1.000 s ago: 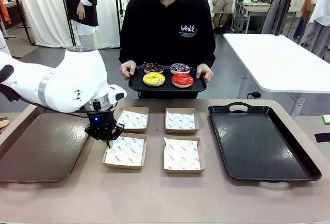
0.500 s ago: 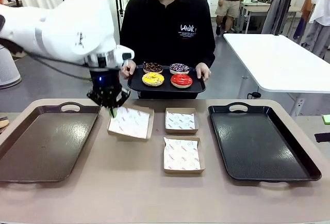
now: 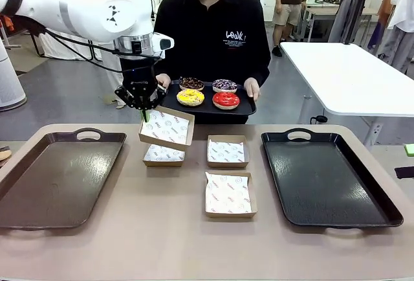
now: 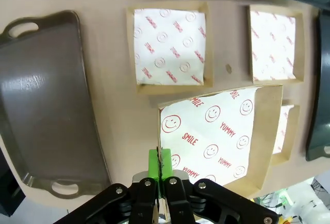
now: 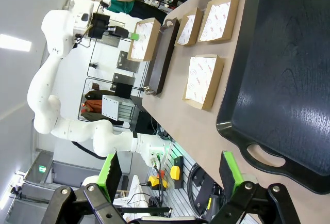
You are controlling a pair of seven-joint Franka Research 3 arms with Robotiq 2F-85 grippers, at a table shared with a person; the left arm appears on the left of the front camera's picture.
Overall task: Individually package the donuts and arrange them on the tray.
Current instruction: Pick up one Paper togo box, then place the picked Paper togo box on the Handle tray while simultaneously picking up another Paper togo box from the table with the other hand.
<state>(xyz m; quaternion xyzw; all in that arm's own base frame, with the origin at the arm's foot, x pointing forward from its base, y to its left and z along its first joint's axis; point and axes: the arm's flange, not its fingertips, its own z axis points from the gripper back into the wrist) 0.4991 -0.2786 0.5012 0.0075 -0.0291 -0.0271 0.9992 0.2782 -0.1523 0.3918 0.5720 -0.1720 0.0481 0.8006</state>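
Note:
My left gripper [image 3: 145,114] is shut on the left edge of a brown cardboard box [image 3: 167,127] lined with printed paper and holds it tilted above the table. In the left wrist view the gripper [image 4: 161,163] pinches that box [image 4: 216,136] by its rim. Beyond it, a person holds a small black tray [image 3: 249,109] with the yellow donut [image 3: 190,97], the red donut [image 3: 226,100], the chocolate donut [image 3: 191,83] and the sprinkled donut [image 3: 224,85]. My right gripper [image 5: 170,175] stands open to the right of the large black tray [image 5: 278,69], with nothing between its fingers.
Three more lined boxes [image 3: 163,154] [image 3: 228,151] [image 3: 228,194] lie in the middle of the table. A brown tray [image 3: 55,177] lies at the left and the large black tray [image 3: 326,177] at the right. A white table [image 3: 349,77] stands beyond on the right.
My left gripper has lifted the near-left box off the table and carried it up and away, toward the person's donut tray. The person's tray has barely moved.

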